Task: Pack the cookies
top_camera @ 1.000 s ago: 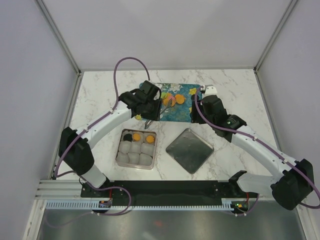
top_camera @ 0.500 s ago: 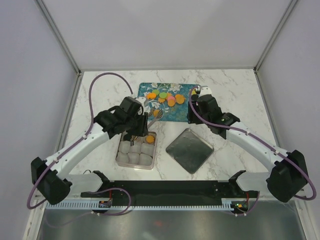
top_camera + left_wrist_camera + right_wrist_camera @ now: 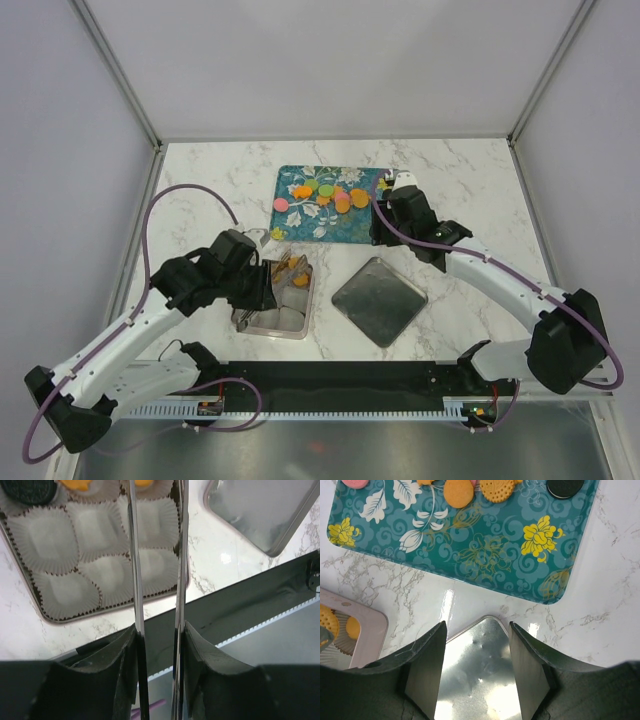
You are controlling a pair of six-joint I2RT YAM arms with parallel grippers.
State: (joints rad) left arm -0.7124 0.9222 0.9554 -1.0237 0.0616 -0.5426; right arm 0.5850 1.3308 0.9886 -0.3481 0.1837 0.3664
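The cookies (image 3: 330, 195) lie on the teal flowered tray (image 3: 340, 230): orange, green, pink and one black (image 3: 565, 486). My left gripper (image 3: 262, 285) is shut on metal tongs (image 3: 132, 555) whose blades reach over the tin box (image 3: 308, 312) lined with white paper cups. An orange cookie (image 3: 292, 268) shows at the tong tips; I cannot tell if it is gripped. The box's far row holds a black cookie (image 3: 27, 490) and orange ones (image 3: 80, 484). My right gripper (image 3: 476, 630) is open and empty, above the near edge of the tray (image 3: 485, 555) and the corner of the lid (image 3: 480, 680).
The square metal lid (image 3: 380, 300) lies flat to the right of the box. A black rail (image 3: 340, 385) runs along the table's near edge. White walls close in the left, right and back.
My left arm has swung back from the tray to the box, carrying the tongs over the far row. My right gripper has edged slightly toward the tray.
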